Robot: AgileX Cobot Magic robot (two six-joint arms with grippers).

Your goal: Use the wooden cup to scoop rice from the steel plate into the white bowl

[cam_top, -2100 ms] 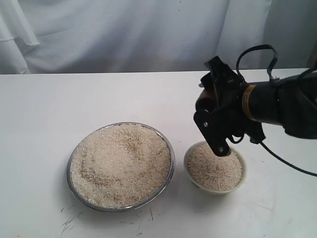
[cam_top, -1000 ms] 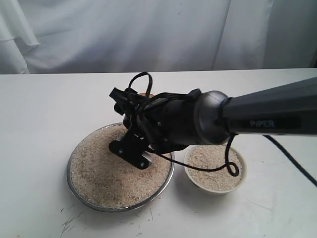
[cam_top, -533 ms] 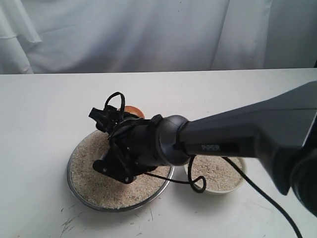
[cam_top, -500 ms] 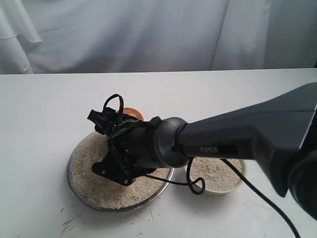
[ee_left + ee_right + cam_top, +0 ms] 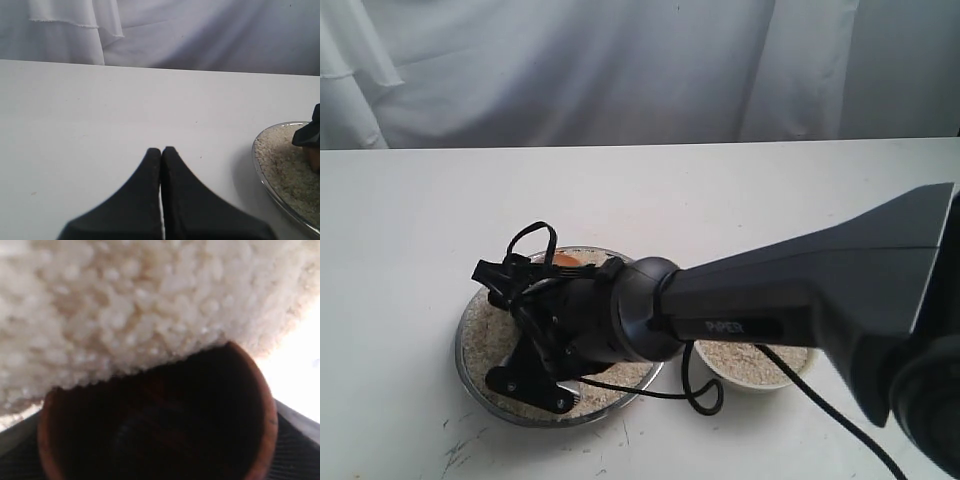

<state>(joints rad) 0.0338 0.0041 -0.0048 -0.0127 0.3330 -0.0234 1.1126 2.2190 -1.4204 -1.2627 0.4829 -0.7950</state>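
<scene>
Exterior: my right arm (image 5: pixel 770 300) reaches across the plate (image 5: pixel 460 352), its wrist low over the rice (image 5: pixel 485 318). The bowl (image 5: pixel 752 384), also holding rice, sits just right of the plate.

Left wrist: my left gripper (image 5: pixel 161 151) is pinched together on nothing above the bare table (image 5: pixel 75 115), near the plate's rim.

Right wrist: my right gripper (image 5: pixel 155 460) clasps the cup (image 5: pixel 261 390) from both sides, its dark mouth pressed against the heaped rice.

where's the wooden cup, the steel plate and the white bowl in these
wooden cup (image 5: pixel 160 430), right wrist view, on its dark inside
steel plate (image 5: pixel 458 346), exterior view, on the left of its shiny rim
white bowl (image 5: pixel 770 381), exterior view, on its front outer wall
</scene>
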